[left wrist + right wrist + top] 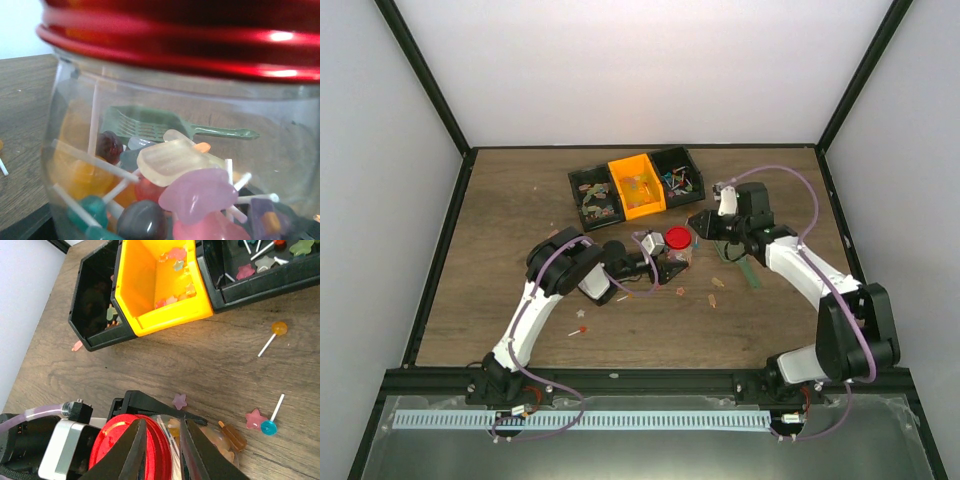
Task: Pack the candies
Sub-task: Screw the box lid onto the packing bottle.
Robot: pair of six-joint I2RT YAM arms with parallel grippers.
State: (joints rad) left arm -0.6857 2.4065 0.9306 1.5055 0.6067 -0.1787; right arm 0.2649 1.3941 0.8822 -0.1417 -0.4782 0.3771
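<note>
On the table (520, 200), many candies (185, 165) are packed in the jar (75, 100), which is clasped by the left fingers (150, 404) and capped with the lid (120, 440), the right fingers (135, 455) being slightly parted at its edge, while others are left loose and in the bins (135, 285).

Heaped in the jar (280, 150) gripped by the left gripper (663, 262): translucent candies (172, 162) in pale yellow, lilac, pink, teal and dark tones, white sticks crossing at all angles. Lying loose to the right of the right gripper (161, 450): an amber ice-pop shape (232, 436), a pink star (254, 418) just beside a blue lollipop (268, 428). Farther ahead, an orange lollipop (279, 328). Just ahead of the fingertips, a lilac star (179, 401).
</note>
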